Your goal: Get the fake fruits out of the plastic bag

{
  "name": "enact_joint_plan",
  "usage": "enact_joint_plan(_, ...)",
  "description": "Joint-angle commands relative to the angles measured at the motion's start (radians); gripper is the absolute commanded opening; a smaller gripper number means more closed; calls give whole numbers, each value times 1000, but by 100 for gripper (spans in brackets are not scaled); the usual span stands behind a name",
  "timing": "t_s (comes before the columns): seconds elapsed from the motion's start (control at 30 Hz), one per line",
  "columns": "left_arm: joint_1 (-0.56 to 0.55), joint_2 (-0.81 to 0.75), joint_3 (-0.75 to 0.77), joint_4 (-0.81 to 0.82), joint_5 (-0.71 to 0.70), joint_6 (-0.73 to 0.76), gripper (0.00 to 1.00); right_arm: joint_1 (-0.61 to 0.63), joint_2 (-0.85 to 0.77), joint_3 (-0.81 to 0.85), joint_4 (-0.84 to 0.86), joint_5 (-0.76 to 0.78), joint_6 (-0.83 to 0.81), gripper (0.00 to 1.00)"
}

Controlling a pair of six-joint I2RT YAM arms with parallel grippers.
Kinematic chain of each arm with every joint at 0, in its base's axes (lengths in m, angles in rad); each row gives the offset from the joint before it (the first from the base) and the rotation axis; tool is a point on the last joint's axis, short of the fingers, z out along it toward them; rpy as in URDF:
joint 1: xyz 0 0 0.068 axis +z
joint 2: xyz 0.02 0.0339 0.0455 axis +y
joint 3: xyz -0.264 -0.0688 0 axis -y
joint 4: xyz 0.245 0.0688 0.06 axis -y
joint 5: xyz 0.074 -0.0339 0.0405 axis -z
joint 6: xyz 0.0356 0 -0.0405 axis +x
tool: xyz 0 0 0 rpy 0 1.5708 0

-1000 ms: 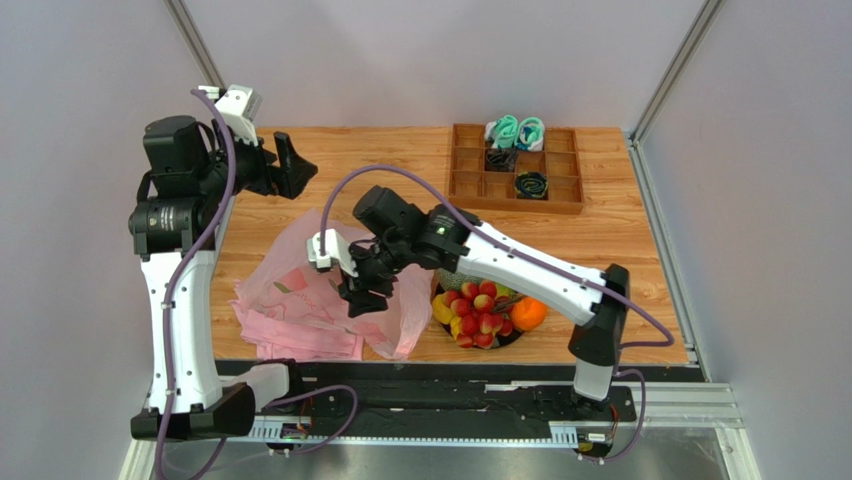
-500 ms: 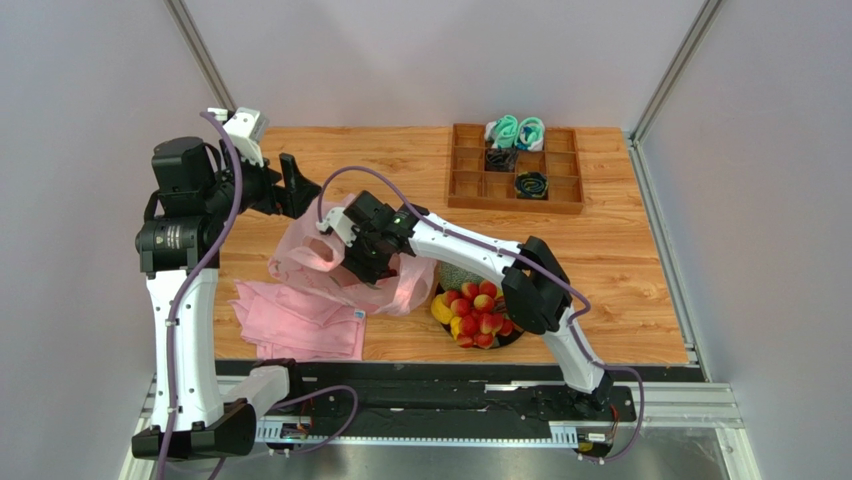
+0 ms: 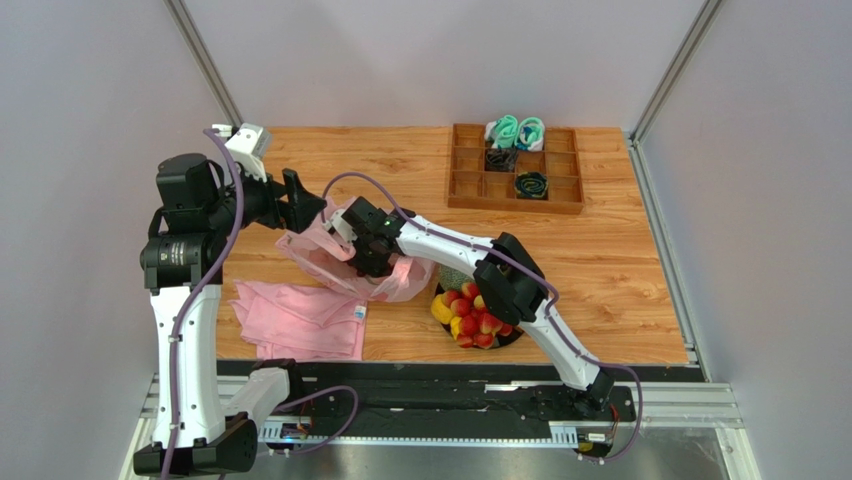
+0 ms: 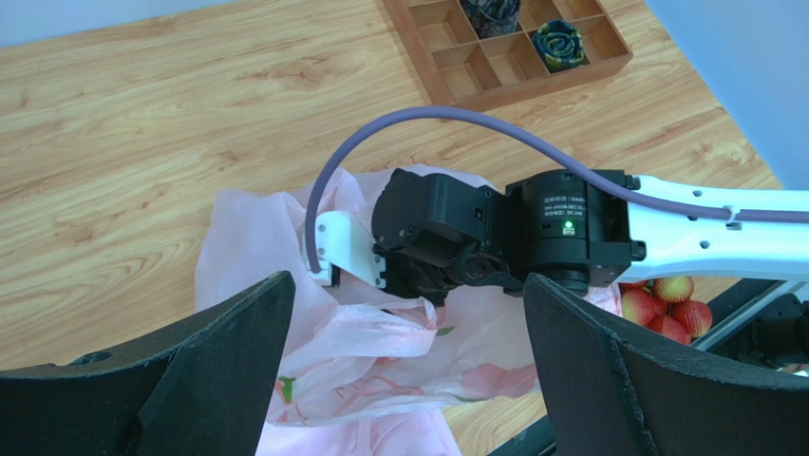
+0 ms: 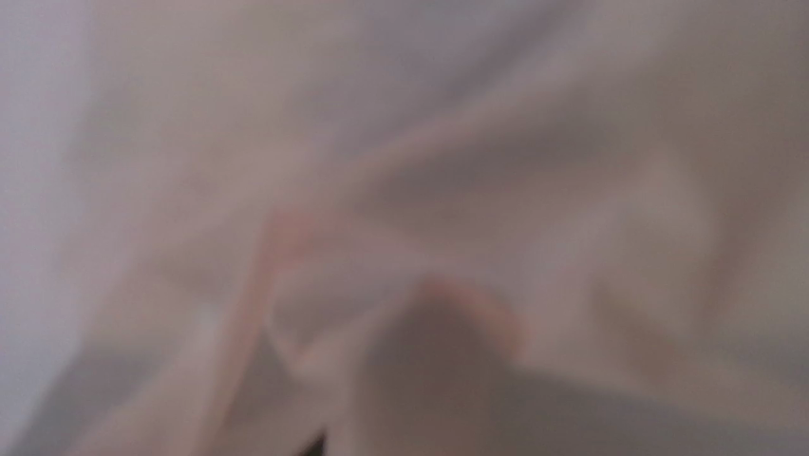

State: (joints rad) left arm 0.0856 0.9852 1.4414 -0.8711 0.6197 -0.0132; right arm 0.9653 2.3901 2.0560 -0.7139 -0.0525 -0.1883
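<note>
The left hand (image 3: pixel 300 200) is hanging wide open high over the pink plastic bag (image 3: pixel 318 258) on the table (image 3: pixel 620 260). The right hand (image 3: pixel 366 262) is sitting buried in its folds; whether it is gripping, I cannot tell. The fake fruits (image 3: pixel 478 318) are lying heaped just beside the bag.

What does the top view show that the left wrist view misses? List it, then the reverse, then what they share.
Only the top view: the full fruit pile, and the teal-and-white items in the far row of the wooden tray. Only the left wrist view: the label on the right arm's wrist and the prints on the pink bag. Both: the bag, the pink cloth at the near edge, the right gripper buried in it, the open left gripper, the tray and some red berries.
</note>
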Motion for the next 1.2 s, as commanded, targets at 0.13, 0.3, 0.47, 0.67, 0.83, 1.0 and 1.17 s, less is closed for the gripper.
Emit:
enact_joint_plan(0.13,3,-51,-10,33,-50,-11,99,-5,-170,0,-10,-49,-111,0)
enact_joint_plan(0.3,3,-40,40,73,-107,-24,99,7,-385,-31,-145,-182,-160,0)
enact_joint_plan(0.47,3,-34,96,99,-112,-34,99,7,-520,-95,-214,-253,-175,0)
enact_joint_plan(0.67,3,-42,120,99,-104,-30,99,13,-667,-94,-234,-377,-223,0)
enact_joint_plan(0.83,3,-52,114,96,-98,-24,99,23,-764,-11,-305,-370,-220,0)
enact_joint_plan(1.0,3,-66,97,103,-74,-47,99,20,-971,-183,-357,-203,-306,0)
enact_joint_plan(1.17,3,-79,82,106,-55,-47,99,-17,-1141,-379,-384,-141,-373,0)
